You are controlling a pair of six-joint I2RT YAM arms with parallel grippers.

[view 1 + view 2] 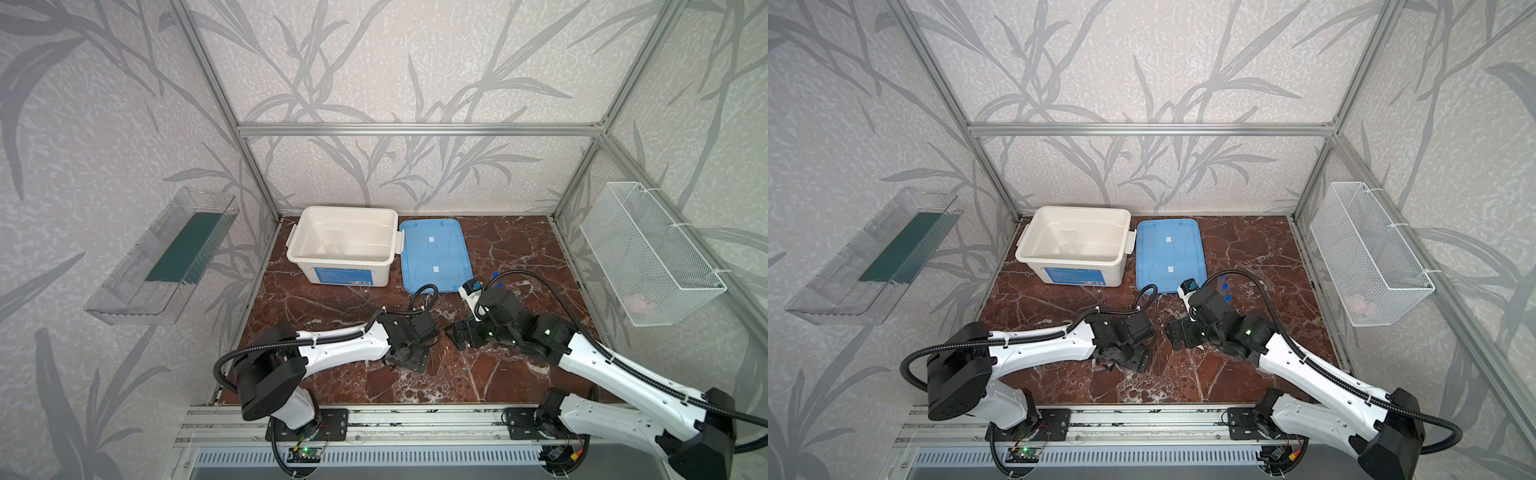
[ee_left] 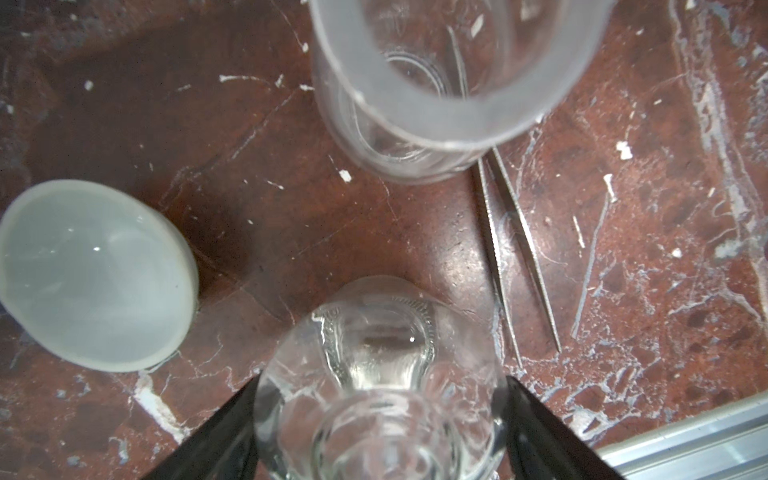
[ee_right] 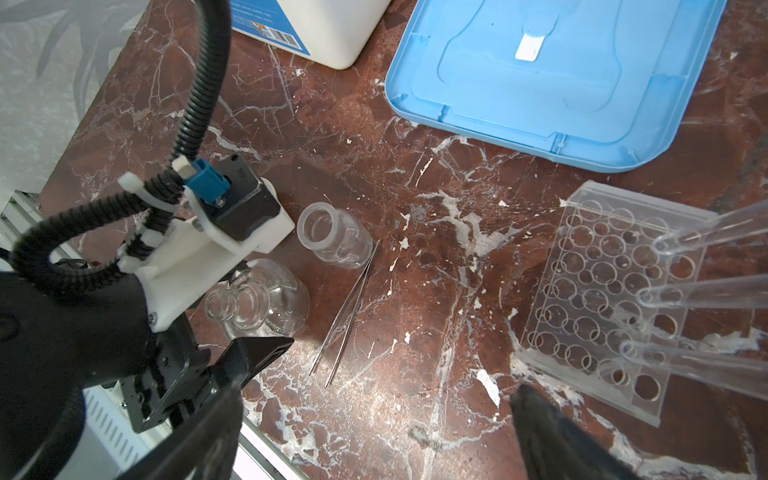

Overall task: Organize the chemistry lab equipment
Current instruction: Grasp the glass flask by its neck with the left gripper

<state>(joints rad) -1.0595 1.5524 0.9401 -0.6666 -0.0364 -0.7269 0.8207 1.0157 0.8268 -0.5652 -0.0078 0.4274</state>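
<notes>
- Flask (image 2: 374,332) sits nearest, upright on the counter (image 2: 249,124) by the middle of its front edge.
- Around its bulb the left gripper (image 2: 382,380) is spread wide, 1 finger each side. The tips look against the glass or just off it, so I cannot tell whether it squeezes.
- Over bare counter between tweezers (image 3: 347,316) and rack (image 3: 602,291), the right gripper (image 3: 378,388) hangs released, nothing between its fingers.
- Toward the back edge from the flask stands the jar (image 2: 436,83), its base touching or just beside the tweezers. The dish (image 2: 91,274) rests near the flask, apart from it.
- Right of the middle, 3 tubes (image 3: 706,295) have their round ends at the rack. Whether they stand in its holes or lie across it I cannot tell.
- At the back left corner the tub (image 1: 380,272) is open, the lid (image 1: 449,249) flat just beside it.
- Step in hand, as I judge it: taking the flask, likely for the tub.
- Next move calls for a firm, centred hold on the round glass, a straight lift clear of jar and dish, then a gentle set-down.
</notes>
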